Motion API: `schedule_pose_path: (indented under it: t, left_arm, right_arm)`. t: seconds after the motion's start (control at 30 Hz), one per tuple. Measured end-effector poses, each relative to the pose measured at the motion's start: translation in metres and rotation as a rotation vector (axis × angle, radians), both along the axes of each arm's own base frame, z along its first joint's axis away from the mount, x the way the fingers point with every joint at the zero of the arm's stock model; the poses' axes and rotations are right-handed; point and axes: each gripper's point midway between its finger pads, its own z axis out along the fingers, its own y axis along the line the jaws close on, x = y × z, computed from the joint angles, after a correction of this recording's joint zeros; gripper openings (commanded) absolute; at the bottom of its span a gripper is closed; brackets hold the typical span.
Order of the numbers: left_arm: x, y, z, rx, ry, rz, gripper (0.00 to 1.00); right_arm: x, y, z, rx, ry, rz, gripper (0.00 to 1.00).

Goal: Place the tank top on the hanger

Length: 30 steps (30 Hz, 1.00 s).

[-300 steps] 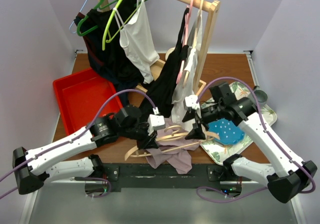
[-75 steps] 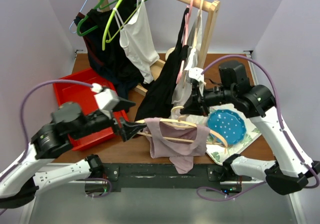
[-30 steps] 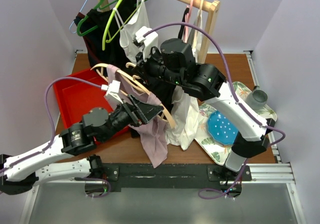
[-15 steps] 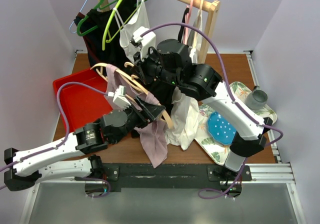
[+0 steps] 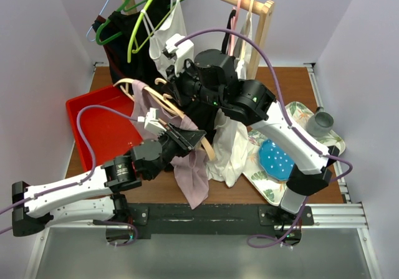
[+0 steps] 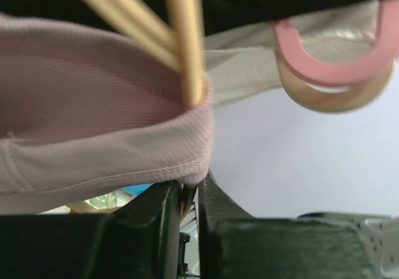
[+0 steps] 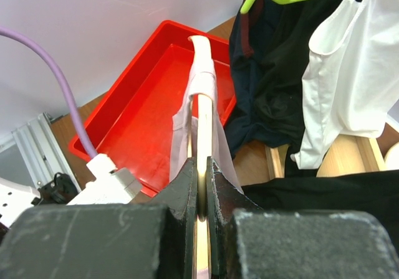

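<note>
Mauve top (image 5: 190, 173) half-draped on hanger (image 6: 187, 42); right claw (image 7: 201, 185) clamps hanger, left claw (image 6: 185, 195) pinches hem. We fear a hard tug slides it off.

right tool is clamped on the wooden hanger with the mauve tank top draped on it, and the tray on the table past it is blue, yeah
Not quite: the tray is red, not blue, as the right wrist view shows. The rest holds: the right tool is clamped on the wooden hanger, and the mauve tank top is draped on it.
</note>
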Motion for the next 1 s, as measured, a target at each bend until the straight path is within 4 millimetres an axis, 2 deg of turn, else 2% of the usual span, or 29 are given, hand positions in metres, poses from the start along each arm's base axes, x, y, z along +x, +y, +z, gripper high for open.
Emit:
schedule_pose_path:
  t: [0.03, 0.17, 0.27, 0.43, 0.53, 0.67, 0.83, 1.0]
  left_arm:
    - [0.0, 0.0, 0.002, -0.006, -0.011, -0.001, 0.0]
    - [-0.007, -0.001, 0.006, 0.009, -0.066, -0.04, 0.0]
    - [-0.012, 0.005, 0.004, 0.02, -0.099, -0.06, 0.0]
    - [-0.027, 0.02, 0.002, -0.018, -0.127, -0.108, 0.0]
    - [-0.03, 0.029, -0.002, -0.034, -0.117, -0.107, 0.0]
    - [-0.034, 0.03, -0.003, -0.03, -0.117, -0.133, 0.0]
    - [-0.045, 0.027, -0.011, 0.01, -0.122, -0.201, 0.0]
    - [-0.06, 0.021, -0.016, 0.067, -0.148, -0.302, 0.0]
  right_arm:
    - [0.0, 0.0, -0.001, -0.002, 0.002, 0.0, 0.0]
    - [0.001, 0.002, -0.007, -0.011, 0.012, -0.001, 0.0]
    - [-0.001, 0.003, -0.007, -0.007, 0.016, 0.003, 0.09]
    - [-0.007, 0.008, -0.003, 0.006, 0.015, 0.028, 0.35]
    - [-0.011, 0.002, 0.012, 0.036, -0.015, 0.042, 0.48]
    - [-0.025, -0.016, 0.042, 0.086, -0.072, 0.081, 0.56]
    - [-0.044, -0.043, 0.075, 0.122, -0.163, 0.127, 0.59]
    - [-0.047, -0.077, 0.099, 0.148, -0.237, 0.143, 0.63]
